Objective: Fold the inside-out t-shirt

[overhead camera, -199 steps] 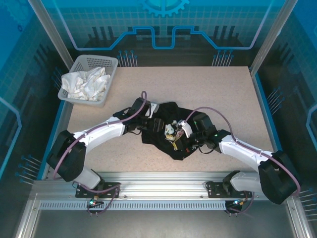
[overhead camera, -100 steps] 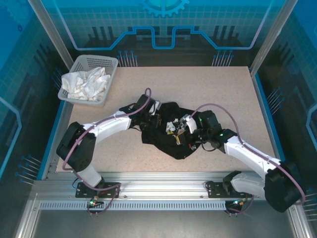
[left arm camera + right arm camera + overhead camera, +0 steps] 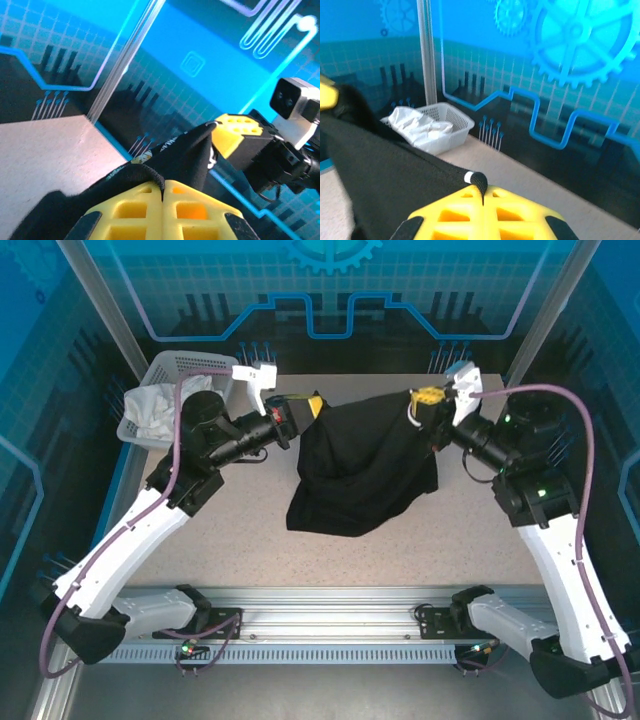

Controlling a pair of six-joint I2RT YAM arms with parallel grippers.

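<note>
White basket (image 3: pixel 200 356) at far-left corner of desk (image 3: pixel 250 552), crumpled white cloth (image 3: pixel 150 412) inside, left gripper (image 3: pixel 308 402) and right gripper (image 3: pixel 428 396) each pinching black t-shirt (image 3: pixel 365 465)

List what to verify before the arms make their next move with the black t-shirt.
1. Left hand shut on the t-shirt edge: ok.
2. Right hand shut on the opposite edge: ok.
3. Top edge stretched between both hands: ok.
4. Lower hem clear of the table: cannot tell.
5. Basket with white cloth apart from the t-shirt: ok.
</note>
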